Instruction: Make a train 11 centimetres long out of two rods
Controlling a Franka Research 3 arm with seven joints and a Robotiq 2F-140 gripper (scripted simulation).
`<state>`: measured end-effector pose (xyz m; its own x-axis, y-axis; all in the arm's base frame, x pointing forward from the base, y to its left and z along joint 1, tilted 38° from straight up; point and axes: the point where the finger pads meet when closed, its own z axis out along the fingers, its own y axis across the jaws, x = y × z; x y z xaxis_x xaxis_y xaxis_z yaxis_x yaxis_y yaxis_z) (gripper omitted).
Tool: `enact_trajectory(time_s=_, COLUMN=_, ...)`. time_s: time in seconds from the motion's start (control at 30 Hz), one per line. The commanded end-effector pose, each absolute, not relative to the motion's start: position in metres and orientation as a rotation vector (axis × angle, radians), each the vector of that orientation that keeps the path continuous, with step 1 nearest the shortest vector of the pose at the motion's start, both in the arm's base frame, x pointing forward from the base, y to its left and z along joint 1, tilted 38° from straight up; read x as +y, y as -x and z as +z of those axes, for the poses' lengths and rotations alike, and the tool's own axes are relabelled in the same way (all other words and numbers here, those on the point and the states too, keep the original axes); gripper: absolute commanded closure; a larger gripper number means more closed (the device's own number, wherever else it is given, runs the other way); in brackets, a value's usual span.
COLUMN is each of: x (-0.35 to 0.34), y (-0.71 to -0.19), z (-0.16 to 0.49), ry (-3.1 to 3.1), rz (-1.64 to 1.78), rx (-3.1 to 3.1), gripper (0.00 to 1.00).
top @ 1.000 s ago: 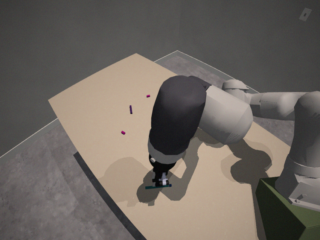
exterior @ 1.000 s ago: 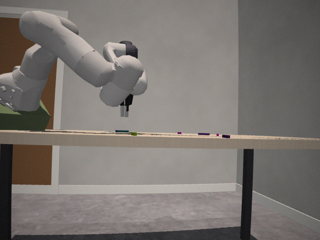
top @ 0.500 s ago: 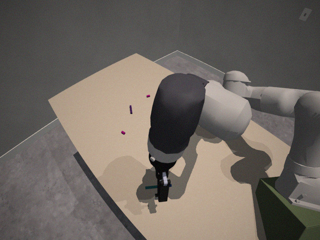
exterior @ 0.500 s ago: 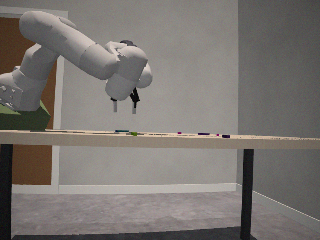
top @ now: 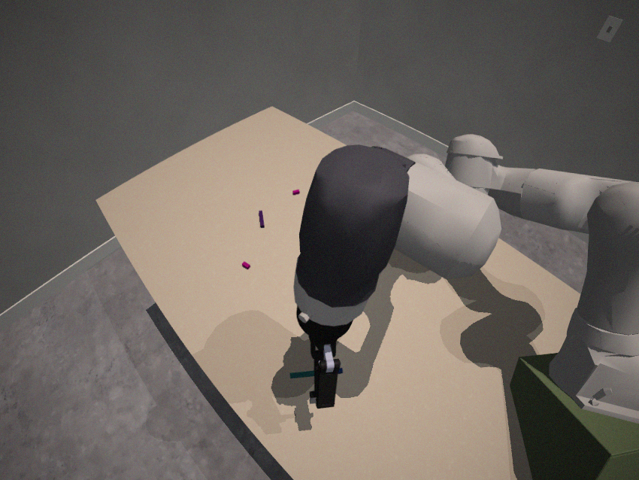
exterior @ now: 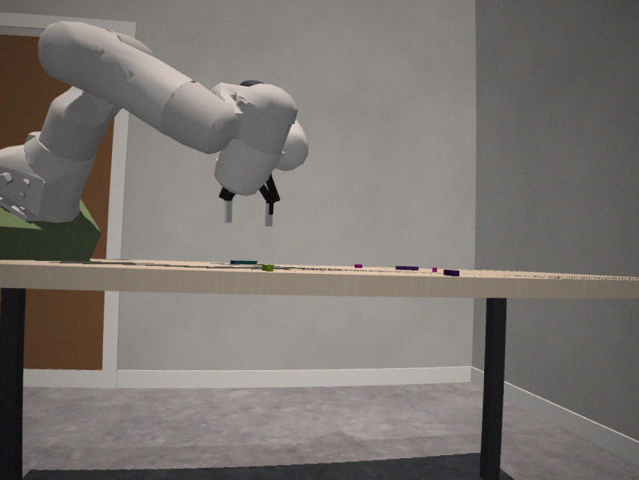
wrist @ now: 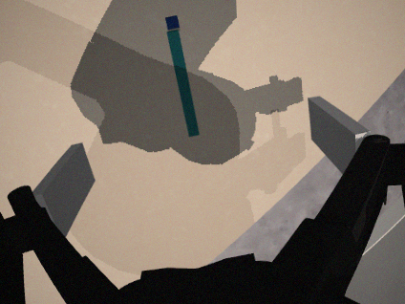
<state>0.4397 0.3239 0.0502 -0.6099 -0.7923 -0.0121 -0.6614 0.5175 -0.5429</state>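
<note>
Noting our hand (top: 319,400) (exterior: 248,223) (wrist: 197,140) open above the bench (top: 195,170) (exterior: 309,284) (wrist: 143,210); the turquoise rod (top: 301,374) (exterior: 246,262) (wrist: 182,72) lies below, long axis roughly across the closing line, blue rod (top: 340,371) (exterior: 232,262) (wrist: 172,22) almost touching its wrist-view far end.

The pincer (top: 324,400) (exterior: 248,223) (wrist: 197,140) has opened: its two fingers, close together a second ago, now stand wide apart. It has also turned and risen higher over the bench (top: 206,206) (exterior: 319,281) (wrist: 143,215), and from above it now covers part of the turquoise rod (top: 301,374) (exterior: 246,262) (wrist: 185,91), which it stood just beside.
</note>
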Motion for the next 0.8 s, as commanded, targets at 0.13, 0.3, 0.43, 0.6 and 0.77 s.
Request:
enact_trajectory(time_s=0.13, x=0.329, y=-0.437, z=0.052, ry=1.173, rz=-0.916, rx=2.541, gripper=0.0)
enact_trajectory(time_s=0.3, x=0.335, y=-0.431, z=0.064, ry=1.173, rz=-0.916, rx=2.541, gripper=0.0)
enact_trajectory(time_s=0.43, x=0.341, y=-0.425, z=0.074, ry=1.173, rz=-0.916, rx=2.541, gripper=0.0)
enact_trajectory(time_s=0.6, x=0.341, y=-0.425, z=0.074, ry=1.173, rz=-0.916, rx=2.541, gripper=0.0)
enact_trajectory(time_s=0.77, x=0.341, y=-0.425, z=0.074, ry=1.173, rz=-0.916, rx=2.541, gripper=0.0)
